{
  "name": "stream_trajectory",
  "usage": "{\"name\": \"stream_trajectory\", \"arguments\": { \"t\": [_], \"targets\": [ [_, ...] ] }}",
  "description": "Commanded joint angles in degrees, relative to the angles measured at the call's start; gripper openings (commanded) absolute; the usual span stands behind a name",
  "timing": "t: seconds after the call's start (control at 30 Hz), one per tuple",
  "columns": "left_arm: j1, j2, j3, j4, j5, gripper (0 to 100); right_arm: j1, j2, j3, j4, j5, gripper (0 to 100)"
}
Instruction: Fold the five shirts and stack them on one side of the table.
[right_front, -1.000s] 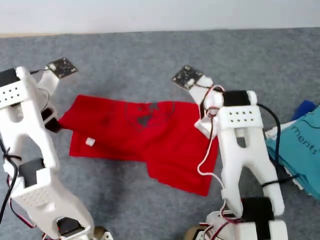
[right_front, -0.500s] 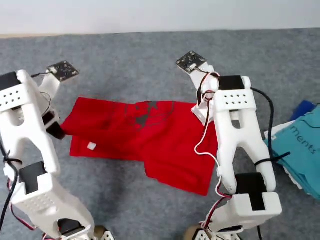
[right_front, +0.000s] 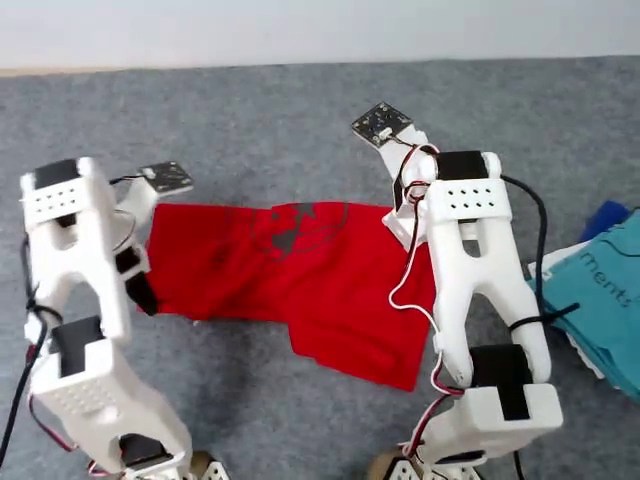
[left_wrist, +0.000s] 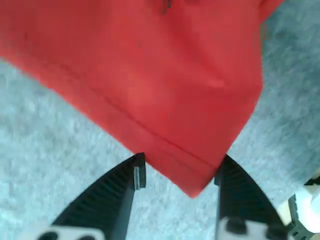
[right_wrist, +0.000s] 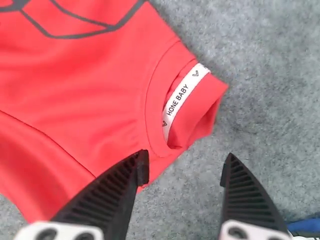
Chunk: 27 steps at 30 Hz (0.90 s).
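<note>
left claw (left_wrist: 181, 167): wide open, not pinching anything yet, sitting right at the red shirt's edge
red shirt (right_front: 300, 280): lying rumpled on the gray table (right_front: 250, 110), stretched out between the two claws
corner (left_wrist: 194, 186): the shirt's hemmed corner pokes straight into the gap between the left claw's fingers
right claw (right_wrist: 186, 162): spread open too, gripping nothing, with bare table between its tips just off the shirt
collar (right_wrist: 172, 107): just past the right claw's tips, nearer one finger than the other, neck tag showing
teal shirts (right_front: 600, 290): piled well off to the right claw's outer side, clear of the red one
</note>
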Motion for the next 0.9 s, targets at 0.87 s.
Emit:
{"name": "stream_trajectory", "arguments": {
  "t": [0.87],
  "targets": [
    [6.15,-10.11,-3.12,1.67,8.09,23,-0.22,5.41,-3.08,2.77,-0.62,24.1]
  ]
}}
